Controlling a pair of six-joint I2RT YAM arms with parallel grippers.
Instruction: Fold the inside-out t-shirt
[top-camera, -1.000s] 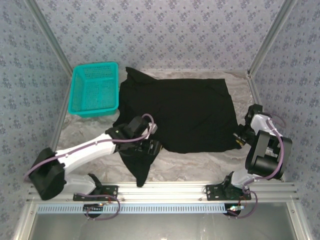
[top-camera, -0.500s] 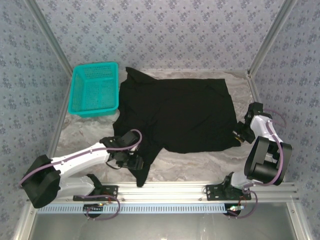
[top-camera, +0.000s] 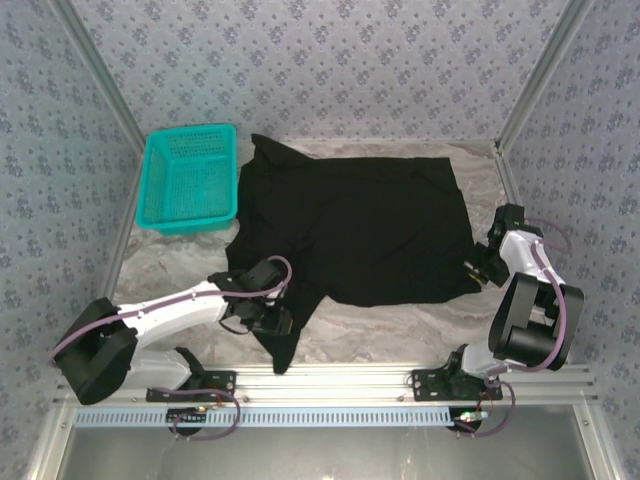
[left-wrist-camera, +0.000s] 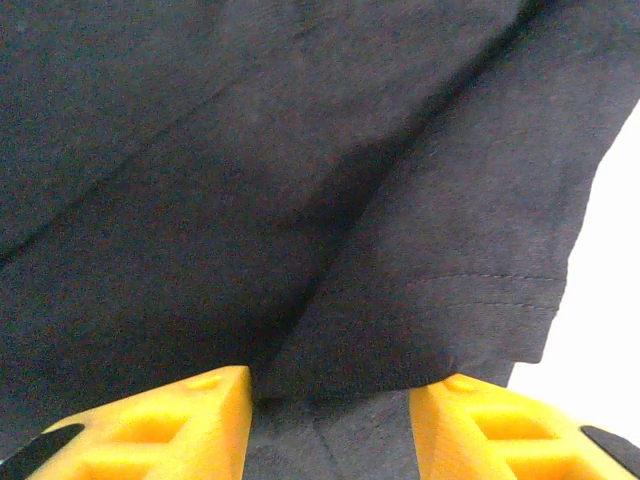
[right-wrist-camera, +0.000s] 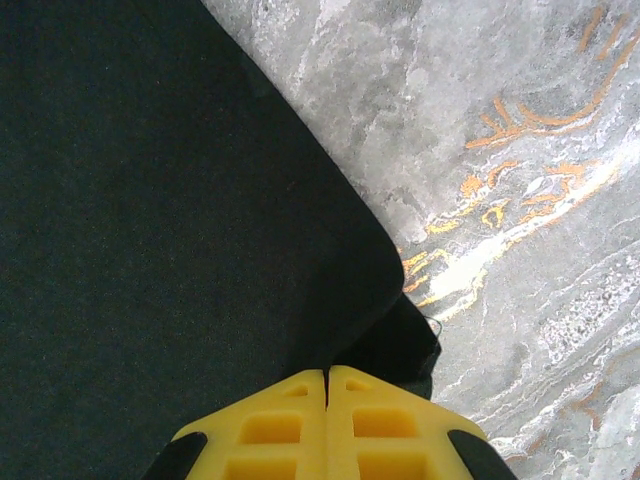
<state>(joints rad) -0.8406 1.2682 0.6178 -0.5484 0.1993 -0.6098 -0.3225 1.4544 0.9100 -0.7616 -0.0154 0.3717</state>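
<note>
Garment position: the inside-out t-shirt lies spread on the worktop, ahead of both tools, with no print showing. Left tool stands over the near sleeve. Its fingers are spread with a ridge of cloth between them, not yet pinched. This placement suits gathering the sleeve for a fold toward the body. Right tool has its fingers pressed together at the near hem corner, directly ahead of the tips. Whether cloth is caught between them cannot be told. Likely purpose: anchoring that corner while the opposite side is worked.
</note>
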